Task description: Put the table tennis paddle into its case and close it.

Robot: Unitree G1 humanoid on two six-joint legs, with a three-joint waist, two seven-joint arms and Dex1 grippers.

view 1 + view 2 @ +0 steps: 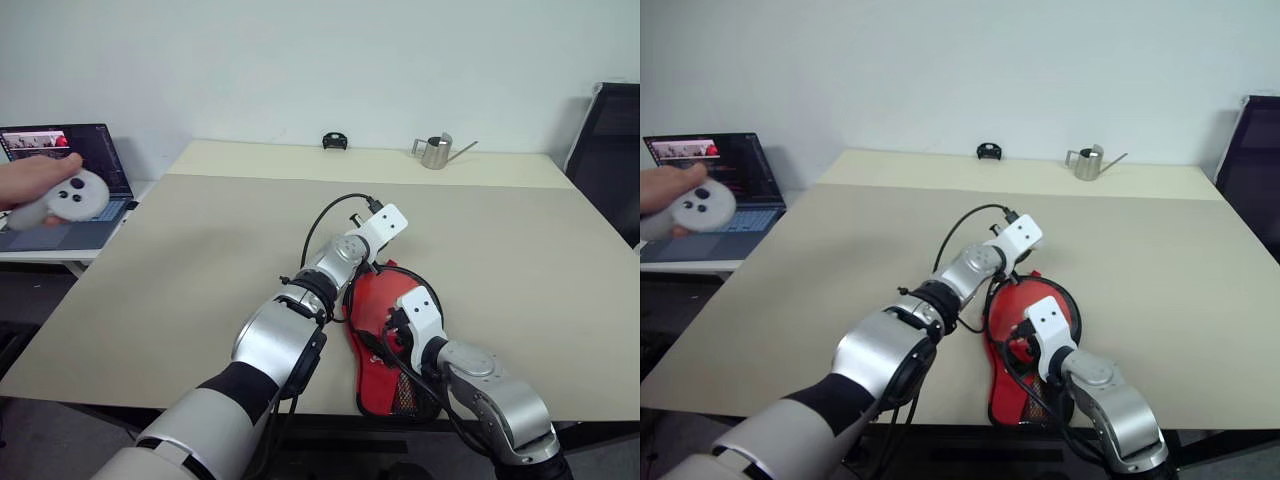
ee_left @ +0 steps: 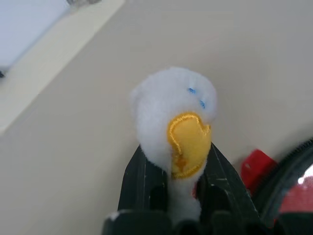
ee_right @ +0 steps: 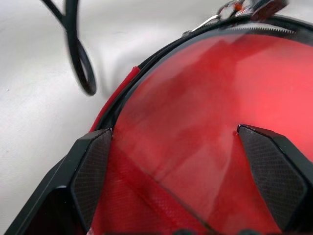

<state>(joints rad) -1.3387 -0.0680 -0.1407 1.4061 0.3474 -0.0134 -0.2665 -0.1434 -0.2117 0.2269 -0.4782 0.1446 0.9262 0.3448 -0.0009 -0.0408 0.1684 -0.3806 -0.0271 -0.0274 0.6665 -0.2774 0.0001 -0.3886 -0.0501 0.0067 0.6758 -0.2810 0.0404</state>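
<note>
Lying near the bench's (image 1: 200, 240) near edge, right of its middle, the case (image 1: 375, 345) is showing its red side up, with its round end pointing toward the far edge and its narrow mesh end toward the near edge, so its long axis is running near to far, leaning slightly. A black zipper edging is curving round the far, round end. The table tennis paddle itself is not something I can make out with any certainty; the glossy red surface in the right wrist view may be the case's face.

The left gripper (image 2: 181, 196) is squeezing a small white plush toy (image 2: 173, 115) with a yellow beak, its fingers nearly closed round the toy's lower part, just beyond the case's round end. The right gripper (image 3: 176, 161) is hanging over the red face with its fingers spread wide, gripping nothing.
</note>
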